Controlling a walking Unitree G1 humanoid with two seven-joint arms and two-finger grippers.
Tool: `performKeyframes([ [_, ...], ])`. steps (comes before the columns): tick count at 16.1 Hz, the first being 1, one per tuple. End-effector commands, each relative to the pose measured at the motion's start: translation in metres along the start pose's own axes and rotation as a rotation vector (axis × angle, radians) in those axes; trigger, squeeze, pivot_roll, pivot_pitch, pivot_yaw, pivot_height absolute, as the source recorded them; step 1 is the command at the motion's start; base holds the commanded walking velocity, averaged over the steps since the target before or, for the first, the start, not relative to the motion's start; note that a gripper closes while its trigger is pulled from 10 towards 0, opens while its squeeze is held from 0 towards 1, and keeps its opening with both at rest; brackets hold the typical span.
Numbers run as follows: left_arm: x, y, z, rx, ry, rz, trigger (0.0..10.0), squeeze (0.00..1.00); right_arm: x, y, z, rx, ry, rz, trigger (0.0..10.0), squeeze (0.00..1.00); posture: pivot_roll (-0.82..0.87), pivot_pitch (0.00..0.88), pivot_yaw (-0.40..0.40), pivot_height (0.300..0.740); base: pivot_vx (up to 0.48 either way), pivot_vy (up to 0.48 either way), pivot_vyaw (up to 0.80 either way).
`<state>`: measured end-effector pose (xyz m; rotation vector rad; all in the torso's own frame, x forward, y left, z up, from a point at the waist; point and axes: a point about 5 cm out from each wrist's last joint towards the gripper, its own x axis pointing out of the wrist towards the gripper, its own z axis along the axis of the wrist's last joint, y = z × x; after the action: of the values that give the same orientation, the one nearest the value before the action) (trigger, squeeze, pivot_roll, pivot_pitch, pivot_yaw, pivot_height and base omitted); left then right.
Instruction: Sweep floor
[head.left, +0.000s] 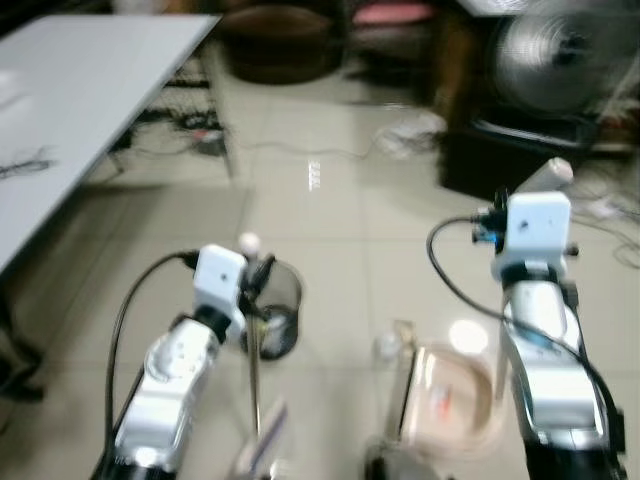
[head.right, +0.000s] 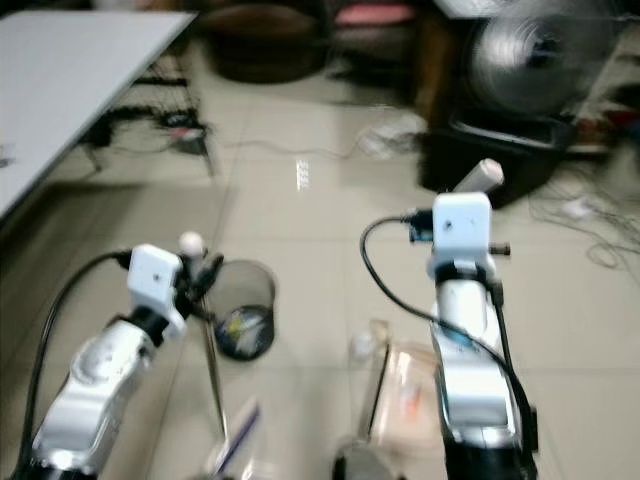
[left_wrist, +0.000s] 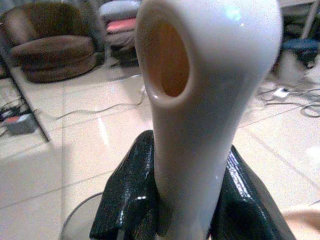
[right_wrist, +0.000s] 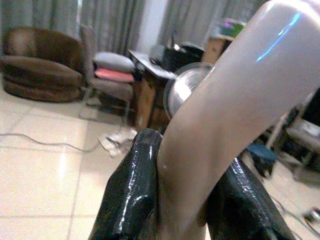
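Observation:
My left gripper (left_wrist: 187, 200) is shut on the white hollow handle of a broom (left_wrist: 200, 100). In the eye views the left gripper (head.left: 255, 275) holds the handle at its top, and the thin metal stick (head.left: 255, 385) runs down to a blurred pale head near the floor. My right gripper (right_wrist: 185, 195) is shut on the pinkish handle of a dustpan (right_wrist: 225, 100); the handle's tip (head.left: 553, 172) pokes above the right wrist. The beige dustpan tray (head.left: 450, 395) lies on the tiles between the arms. A small clear bit of litter (head.left: 388, 345) lies just left of it.
A black mesh wastebasket (head.left: 278, 305) stands beside the broom stick. A white table (head.left: 80, 110) fills the left, with cables and a power strip (head.left: 205, 140) under it. A fan (head.left: 560, 55) on a black box (head.left: 510, 155) stands right, with loose cables beside it. A brown chair (head.left: 280, 40) sits far back.

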<state>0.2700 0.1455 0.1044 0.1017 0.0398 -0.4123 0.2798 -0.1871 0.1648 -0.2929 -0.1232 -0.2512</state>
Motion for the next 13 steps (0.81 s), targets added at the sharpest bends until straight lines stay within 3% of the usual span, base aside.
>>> performKeyframes([
  [1, 0.000, -0.002, 0.009, 0.013, -0.034, -0.021, 10.0, 0.00, 0.004, 0.000, 0.011, 0.022, -0.036, -0.002, 10.0, 0.00, -0.04, 0.069, 0.047, 0.740, 0.000, 0.000, -0.80],
  [6, 0.001, -0.007, 0.013, -0.011, -0.044, -0.044, 10.0, 0.00, 0.002, 0.000, 0.009, 0.021, -0.028, -0.009, 10.0, 0.00, -0.04, 0.068, 0.049, 0.740, 0.000, 0.000, -0.80],
  [11, 0.008, -0.007, 0.025, 0.016, -0.122, 0.027, 10.0, 0.00, 0.003, -0.003, 0.008, 0.030, -0.024, -0.032, 10.0, 0.00, -0.06, 0.065, 0.054, 0.740, 0.000, 0.000, -0.80],
  [13, 0.012, -0.007, 0.025, 0.031, -0.128, 0.035, 10.0, 0.00, 0.004, -0.005, 0.004, 0.092, 0.013, -0.071, 10.0, 0.00, -0.06, 0.062, 0.061, 0.740, 0.141, 0.000, -0.40],
])
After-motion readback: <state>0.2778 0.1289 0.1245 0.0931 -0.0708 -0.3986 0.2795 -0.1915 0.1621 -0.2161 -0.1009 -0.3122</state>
